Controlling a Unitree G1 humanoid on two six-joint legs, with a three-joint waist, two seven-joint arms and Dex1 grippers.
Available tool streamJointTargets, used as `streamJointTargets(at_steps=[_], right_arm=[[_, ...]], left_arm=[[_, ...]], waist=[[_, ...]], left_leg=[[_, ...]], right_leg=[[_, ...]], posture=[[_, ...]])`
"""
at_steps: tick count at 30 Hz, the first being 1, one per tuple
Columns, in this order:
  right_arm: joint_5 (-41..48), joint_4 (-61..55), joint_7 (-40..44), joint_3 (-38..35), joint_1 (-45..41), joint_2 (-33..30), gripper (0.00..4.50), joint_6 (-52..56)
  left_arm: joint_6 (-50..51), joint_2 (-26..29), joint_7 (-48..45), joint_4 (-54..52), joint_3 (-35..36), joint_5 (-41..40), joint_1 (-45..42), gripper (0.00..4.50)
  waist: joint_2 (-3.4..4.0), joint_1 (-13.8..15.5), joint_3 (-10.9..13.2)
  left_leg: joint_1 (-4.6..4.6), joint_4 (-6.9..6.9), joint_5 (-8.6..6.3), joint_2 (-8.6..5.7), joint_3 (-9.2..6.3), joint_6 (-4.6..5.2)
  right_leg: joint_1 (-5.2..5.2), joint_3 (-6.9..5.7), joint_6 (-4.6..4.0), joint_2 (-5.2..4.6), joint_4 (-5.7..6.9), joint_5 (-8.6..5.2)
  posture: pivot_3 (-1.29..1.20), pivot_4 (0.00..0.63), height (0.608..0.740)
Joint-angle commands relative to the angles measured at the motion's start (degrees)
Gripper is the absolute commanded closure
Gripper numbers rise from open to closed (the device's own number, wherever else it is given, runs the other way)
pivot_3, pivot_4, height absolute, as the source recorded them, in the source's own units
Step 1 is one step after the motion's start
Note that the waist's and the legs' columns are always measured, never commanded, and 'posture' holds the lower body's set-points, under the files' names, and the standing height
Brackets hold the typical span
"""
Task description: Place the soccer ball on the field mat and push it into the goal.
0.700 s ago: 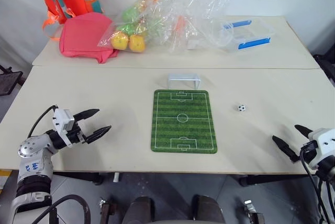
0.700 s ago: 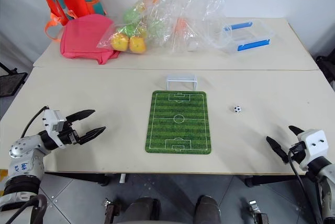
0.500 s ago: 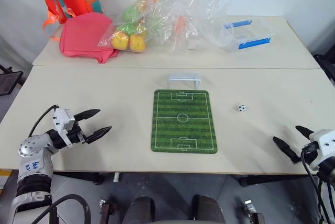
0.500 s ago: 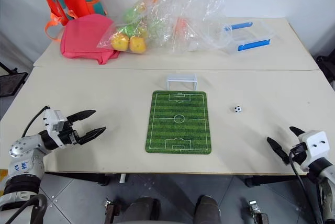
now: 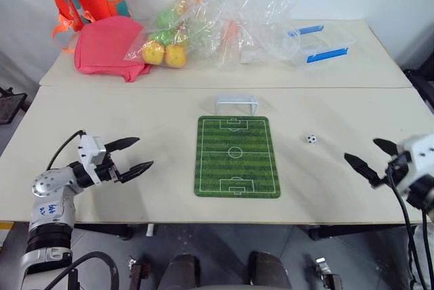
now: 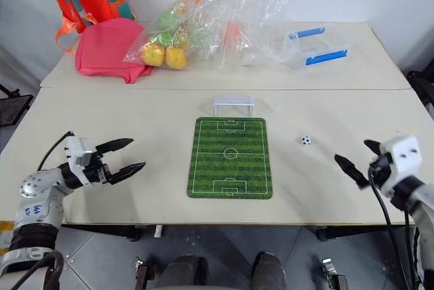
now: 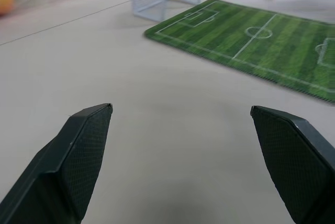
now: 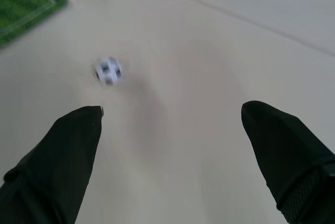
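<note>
Soccer ball (image 5: 311,139) sits on the bare table (image 5: 135,110), just off the right edge of the field mat (image 5: 238,156), not touching it. Goal (image 5: 237,104) stands at the mat's far short edge, mouth facing the mat. Right gripper (image 5: 370,159) hovers over the table's right side, near the ball but well short of it, fingers spread wide, nothing between them (wrist view has the ball (image 8: 108,70) ahead of the tips). Left gripper (image 5: 135,155) is over the left side of the table, well apart from the mat, fingers wide and empty, pointing toward the mat. Far table: pink bag (image 5: 107,47), clear plastic bag (image 5: 224,12) with yellow fruit, clear blue-trimmed box (image 5: 319,43).
</note>
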Motion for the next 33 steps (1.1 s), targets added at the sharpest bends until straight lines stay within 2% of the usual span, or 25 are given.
streamJointTargets(at_steps=[1,10,19,24,30,33], right_arm=[[-2.44,5.00,1.48,4.18,-5.42,-0.54,0.04,0.39],[-5.91,18.43,6.52,12.01,-17.95,2.37,0.04,-3.21],[-8.36,25.98,9.12,14.72,-20.74,4.28,0.04,-4.48],[-9.04,26.91,7.86,14.14,-20.83,4.54,1.53,-4.92],[-7.62,21.52,8.11,13.06,-19.88,3.85,3.58,-3.72],[-6.20,14.74,8.64,12.17,-18.44,3.18,3.65,-1.26]], left_arm=[[1.31,-0.57,-0.48,-5.06,-0.97,-1.53,0.24,0.00],[4.18,-1.24,1.59,-13.12,-0.60,-2.74,4.92,0.00],[5.04,-1.28,4.06,-16.98,0.07,-3.18,8.68,0.00],[4.79,-1.54,4.79,-17.09,-0.07,-3.09,8.77,0.00],[4.10,-1.79,3.87,-15.60,-0.78,-3.02,7.61,0.00],[3.98,-1.90,3.01,-14.83,-1.15,-3.03,6.98,0.00]], waist=[[-0.01,-0.01,0.01],[-0.03,-0.11,0.03],[-0.02,-0.09,0.03],[-0.02,-0.08,0.03],[-0.02,-0.05,0.03],[0.00,-0.02,0.04]], left_leg=[[-0.03,-0.02,0.00,0.00,0.01,0.00],[-0.19,-0.01,-0.04,0.01,0.05,0.03],[-0.18,0.10,-0.04,0.02,0.05,0.03],[-0.16,0.15,-0.04,0.03,0.05,0.03],[-0.16,0.16,-0.04,0.02,0.05,0.03],[-0.18,0.11,-0.04,0.03,0.06,0.02]], right_leg=[[-0.05,0.00,0.00,0.00,0.00,0.00],[-0.18,-0.01,0.01,0.02,-0.08,0.01],[-0.16,0.01,0.01,0.03,-0.02,0.01],[-0.13,0.03,0.01,0.03,0.00,0.01],[-0.13,0.05,0.00,0.03,0.00,0.02],[-0.18,0.05,0.00,0.04,0.00,0.02]], posture=[[0.00,0.150,0.740],[0.00,0.150,0.740],[0.00,0.150,0.740],[0.00,0.150,0.740],[0.00,0.150,0.740],[0.00,0.150,0.740]])
